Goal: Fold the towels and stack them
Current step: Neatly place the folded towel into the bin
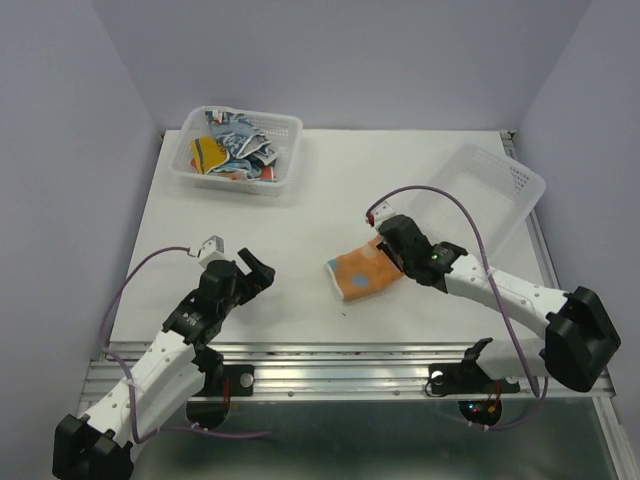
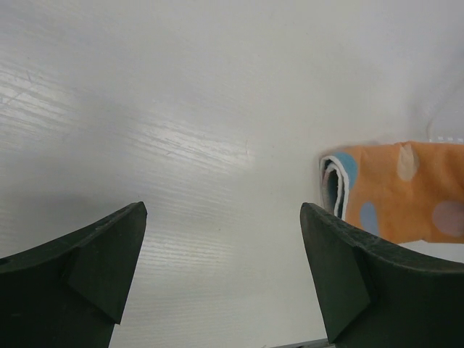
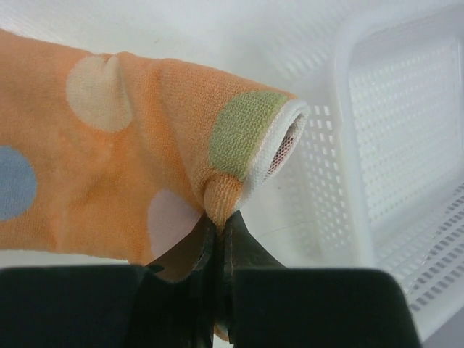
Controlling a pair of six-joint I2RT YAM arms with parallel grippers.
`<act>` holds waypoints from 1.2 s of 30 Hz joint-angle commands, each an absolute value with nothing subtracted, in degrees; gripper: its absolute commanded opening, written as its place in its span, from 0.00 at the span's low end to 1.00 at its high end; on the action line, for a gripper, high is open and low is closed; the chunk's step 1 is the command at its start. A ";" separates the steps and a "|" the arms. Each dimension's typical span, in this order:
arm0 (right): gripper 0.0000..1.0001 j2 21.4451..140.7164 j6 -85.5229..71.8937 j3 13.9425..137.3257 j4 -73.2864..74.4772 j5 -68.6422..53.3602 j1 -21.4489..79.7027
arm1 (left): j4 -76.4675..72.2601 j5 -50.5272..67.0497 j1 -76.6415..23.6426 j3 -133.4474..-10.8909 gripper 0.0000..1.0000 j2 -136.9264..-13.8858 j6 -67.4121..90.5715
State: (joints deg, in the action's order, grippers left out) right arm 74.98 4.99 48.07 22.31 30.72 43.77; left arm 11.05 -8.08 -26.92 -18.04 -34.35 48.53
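Orange dotted towel (image 1: 362, 270) is folded and being lifted off the surface (image 1: 300, 215), edge pinched in the right jaws. Left jaws wide apart, empty.

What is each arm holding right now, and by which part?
The right gripper pinches the folded orange dotted towel at its edge, near the green dot. The left gripper is open and holds nothing.

Pale lavender walls (image 1: 80, 120) on three sides, white tabletop (image 1: 300, 220), aluminium rail (image 1: 330, 356) along near edge
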 commanded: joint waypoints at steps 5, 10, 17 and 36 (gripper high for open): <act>0.02 71.80 35.31 58.16 31.35 17.84 36.04 | 10.02 -9.75 -26.98 -20.92 0.99 -34.98 47.20; 0.02 70.15 46.72 66.52 39.18 13.82 28.67 | 10.02 -10.81 -26.98 -20.92 0.99 -34.89 47.11; 0.02 69.25 56.50 74.79 43.85 10.63 24.35 | 11.60 -15.02 -26.98 -22.50 0.99 -35.16 47.46; 0.01 85.95 64.86 88.87 46.86 3.60 5.81 | 15.38 -20.92 -26.98 -26.02 0.99 -38.76 49.04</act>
State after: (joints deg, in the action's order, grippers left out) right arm 85.36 59.86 88.95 47.99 7.46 7.70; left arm 14.92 -18.41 -26.92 -23.40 -38.72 48.60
